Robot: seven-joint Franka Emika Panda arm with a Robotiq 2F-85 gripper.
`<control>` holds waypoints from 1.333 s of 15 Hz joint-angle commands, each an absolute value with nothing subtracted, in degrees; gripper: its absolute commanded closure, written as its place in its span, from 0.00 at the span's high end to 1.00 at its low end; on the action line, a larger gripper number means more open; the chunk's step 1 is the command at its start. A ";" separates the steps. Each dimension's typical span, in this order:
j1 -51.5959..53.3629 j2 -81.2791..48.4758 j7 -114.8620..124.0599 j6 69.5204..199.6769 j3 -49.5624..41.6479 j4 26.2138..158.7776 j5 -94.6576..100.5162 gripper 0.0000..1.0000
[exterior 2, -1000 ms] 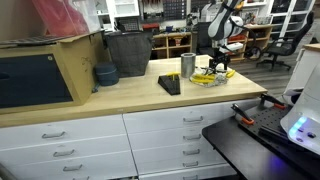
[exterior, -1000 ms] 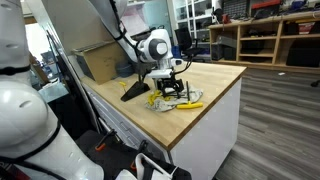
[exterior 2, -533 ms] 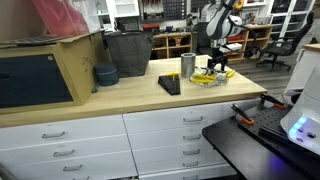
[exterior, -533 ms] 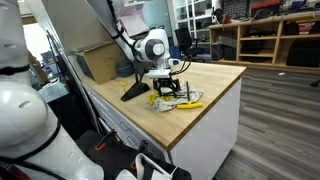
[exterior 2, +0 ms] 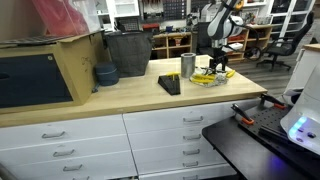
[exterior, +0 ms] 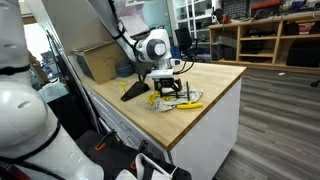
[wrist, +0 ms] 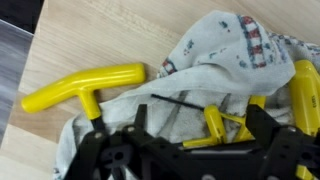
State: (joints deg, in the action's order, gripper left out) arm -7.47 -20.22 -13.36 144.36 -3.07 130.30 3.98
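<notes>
no legible txt or labels, cloth [wrist: 215, 60] print too blurry

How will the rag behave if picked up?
Probably floppy: the rag lies crumpled in folds. Lifting it would likely spill the yellow handle lying on it. Looks thin, so a push may just bunch it.

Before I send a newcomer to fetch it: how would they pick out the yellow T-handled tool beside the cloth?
On the wooden worktop, find the crumpled printed cloth under the open gripper. The T-handled tool lies at its edge. Alone among the yellow handles, its whole grip rests on bare wood.
</notes>
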 commanded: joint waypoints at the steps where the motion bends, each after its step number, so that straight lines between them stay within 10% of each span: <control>1: -7.51 -21.01 -14.46 143.89 -3.32 129.12 5.23 1.00; 6: -6.85 -22.55 -13.83 143.66 -2.90 127.68 5.64 1.00; 7: -6.62 -22.86 -13.64 143.93 -2.87 127.44 5.85 0.75; 15: -6.43 -24.11 -14.31 143.17 -2.12 125.71 6.22 0.20; 20: -7.05 -22.44 -15.53 142.96 -1.62 127.35 5.74 0.05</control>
